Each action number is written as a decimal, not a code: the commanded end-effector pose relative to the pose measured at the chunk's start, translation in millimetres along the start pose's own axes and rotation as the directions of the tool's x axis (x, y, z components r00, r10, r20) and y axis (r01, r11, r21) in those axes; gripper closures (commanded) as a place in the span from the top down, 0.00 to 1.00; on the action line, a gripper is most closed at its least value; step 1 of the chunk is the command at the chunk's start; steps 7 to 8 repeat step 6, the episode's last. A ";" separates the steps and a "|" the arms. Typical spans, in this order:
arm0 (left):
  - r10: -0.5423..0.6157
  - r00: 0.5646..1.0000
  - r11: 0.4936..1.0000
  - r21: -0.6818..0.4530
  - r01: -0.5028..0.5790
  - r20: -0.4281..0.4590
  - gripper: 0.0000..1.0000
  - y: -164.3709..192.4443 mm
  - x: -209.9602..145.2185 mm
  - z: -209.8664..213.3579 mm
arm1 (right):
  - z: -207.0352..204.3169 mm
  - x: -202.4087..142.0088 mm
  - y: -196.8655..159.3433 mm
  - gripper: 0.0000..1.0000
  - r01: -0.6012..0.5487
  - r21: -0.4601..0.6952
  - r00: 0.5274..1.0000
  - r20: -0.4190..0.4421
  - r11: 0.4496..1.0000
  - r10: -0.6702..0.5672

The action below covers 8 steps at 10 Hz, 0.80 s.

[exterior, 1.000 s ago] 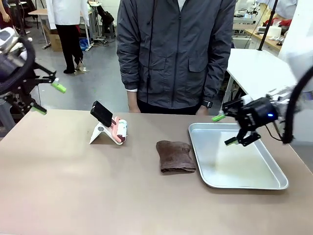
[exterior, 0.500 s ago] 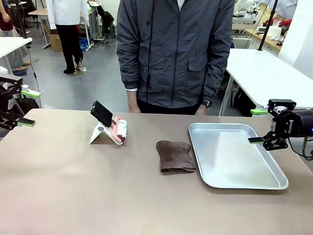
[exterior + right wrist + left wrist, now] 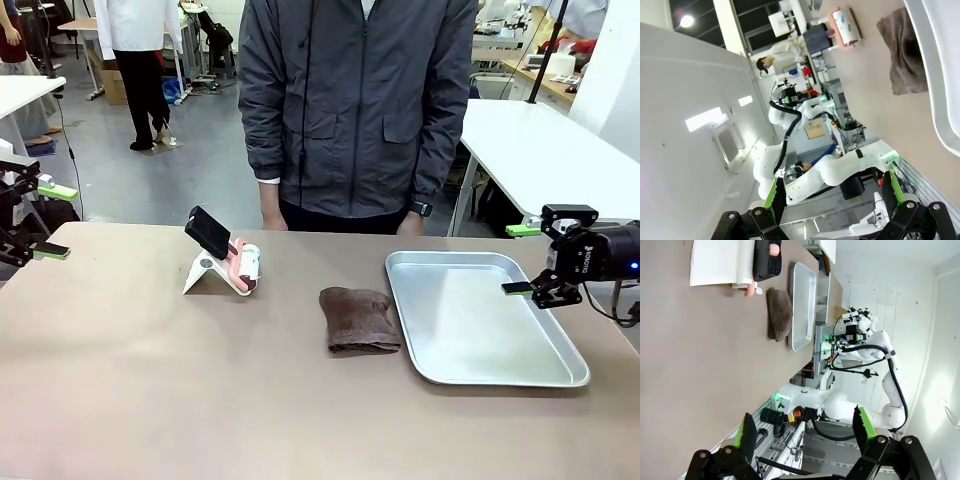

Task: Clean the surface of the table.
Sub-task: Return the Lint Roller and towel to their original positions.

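A: Front view first: table (image 3: 150,380) wide across the frame, brown cloth (image 3: 360,320) folded at centre, untouched. Left gripper (image 3: 48,220) off the left edge, spread, empty.

B: Right gripper (image 3: 520,260) over the tray's (image 3: 440,372) far-right rim, spread too, nothing pinched. Phone stand (image 3: 215,262) and small roll left of the cloth.

A: Left wrist view: fingers (image 3: 747,432) wide apart, tabletop running away sideways, cloth beside tray.

B: Right wrist view: pads (image 3: 771,197) apart, cloth and tray edge up top. Possibly clean already, hard to judge dirt from here.

A: No wiping begun by the look of it; grabbing the cloth yet to come.
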<state>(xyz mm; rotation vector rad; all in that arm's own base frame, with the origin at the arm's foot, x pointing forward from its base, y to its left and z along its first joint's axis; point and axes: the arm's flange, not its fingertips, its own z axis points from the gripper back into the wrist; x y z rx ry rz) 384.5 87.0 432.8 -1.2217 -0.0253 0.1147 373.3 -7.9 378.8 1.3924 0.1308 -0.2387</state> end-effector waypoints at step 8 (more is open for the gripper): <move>0.008 1.000 1.000 0.007 -0.008 0.016 1.00 -3.7 -3.3 -1.9 | 4.5 -1.0 5.5 1.00 0.017 -0.027 1.000 0.008 0.999 -0.017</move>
